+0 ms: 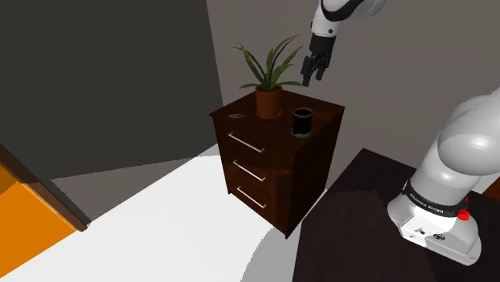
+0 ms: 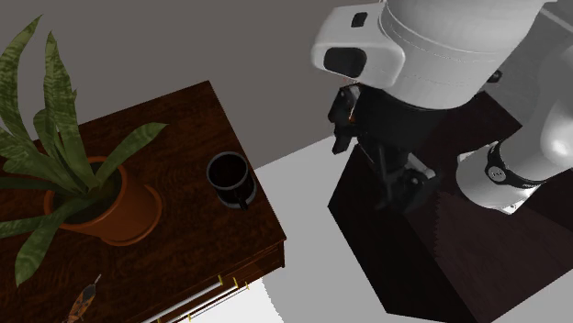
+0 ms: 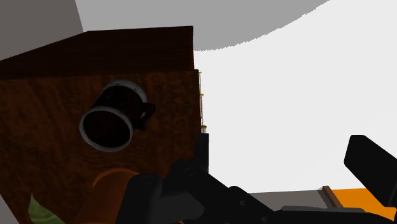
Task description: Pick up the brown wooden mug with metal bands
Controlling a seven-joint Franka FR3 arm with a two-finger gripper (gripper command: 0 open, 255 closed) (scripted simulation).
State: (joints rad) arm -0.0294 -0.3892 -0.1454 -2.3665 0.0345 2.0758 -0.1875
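Note:
The mug is dark brown, almost black, with a pale metal band round its rim and a side handle. It stands upright near the front corner of a dark wooden drawer chest. My gripper hangs open well above the chest top, higher than the mug and apart from it. From overhead, the mug sits near the chest's edge, and the gripper hangs off to the right of it. In the wrist view the mug lies ahead of the spread fingers, with nothing between them.
A leafy plant in a terracotta pot stands on the chest close beside the mug. A small brownish item lies near the chest's far front corner. The dark stand sits just right of the chest. White floor lies in front.

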